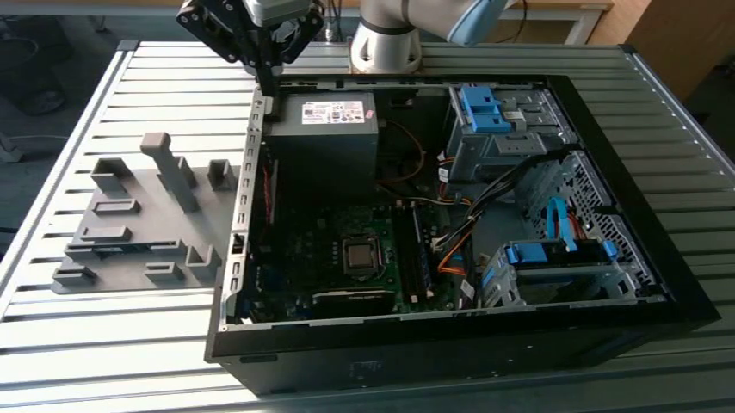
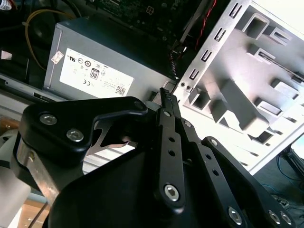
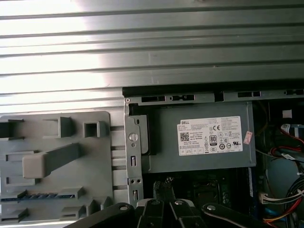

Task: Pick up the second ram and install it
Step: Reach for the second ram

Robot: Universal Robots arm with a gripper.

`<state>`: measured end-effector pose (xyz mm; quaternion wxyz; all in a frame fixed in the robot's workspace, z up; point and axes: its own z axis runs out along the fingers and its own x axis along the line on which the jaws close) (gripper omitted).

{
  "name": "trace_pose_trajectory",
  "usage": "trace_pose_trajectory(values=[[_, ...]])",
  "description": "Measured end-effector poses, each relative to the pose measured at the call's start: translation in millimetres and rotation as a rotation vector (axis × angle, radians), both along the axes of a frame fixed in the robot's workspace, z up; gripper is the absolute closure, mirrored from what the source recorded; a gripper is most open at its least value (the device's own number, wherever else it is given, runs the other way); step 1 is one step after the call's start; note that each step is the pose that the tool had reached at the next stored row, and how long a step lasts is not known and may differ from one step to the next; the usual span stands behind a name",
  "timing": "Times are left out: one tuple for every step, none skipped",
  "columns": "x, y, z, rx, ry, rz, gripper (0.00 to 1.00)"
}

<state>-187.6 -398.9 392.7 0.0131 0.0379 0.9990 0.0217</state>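
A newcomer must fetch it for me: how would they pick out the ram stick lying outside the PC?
Find the open PC case on the slatted table; a grey plate lies beside it on the exterior view's left. Toward that plate's camera-side edge sits the ram. It is the one thin dark strip among grey plastic blocks.

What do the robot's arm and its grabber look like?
In the exterior view the arm is a round, silvery-grey tube with a light-blue cap on its joint. In the second wrist view the gripper is matt black. It has a chunky body and long, thin fingers made of flat linked bars, joined by shiny silver bolts and narrowing to slim tips.
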Motion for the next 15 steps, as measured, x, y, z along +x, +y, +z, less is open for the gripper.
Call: trace_pose_trajectory(values=[[-0.7,0.0,0.0,-0.0001,0.0000,0.000,0.89],[-1.3,0.0,0.0,0.0000,0.0000,0.000,0.89],[-1.9,0.0,-0.1,0.0000,0.0000,0.000,0.89],[-2.6,0.0,-0.1,0.0000,0.0000,0.000,0.89],[-3.3,0.0,-0.1,0.0000,0.0000,0.000,0.89],[-3.8,0.0,-0.1,0.0000,0.0000,0.000,0.89],[-4.4,0.0,-0.1,0.0000,0.0000,0.000,0.89],[-5.1,0.0,-0.1,0.0000,0.0000,0.000,0.89],[-5.7,0.0,-0.1,0.0000,0.0000,0.000,0.89],[-6.3,0.0,-0.2,0.0000,0.0000,0.000,0.89],[-6.9,0.0,-0.2,0.0000,0.0000,0.000,0.89],[-7.6,0.0,-0.2,0.0000,0.0000,0.000,0.89],[-8.1,0.0,-0.2,0.0000,-0.0001,0.000,0.89],[-8.7,0.0,-0.3,0.0000,0.0000,0.000,0.89],[-9.3,0.0,-0.3,0.0000,0.0000,0.000,0.89]])
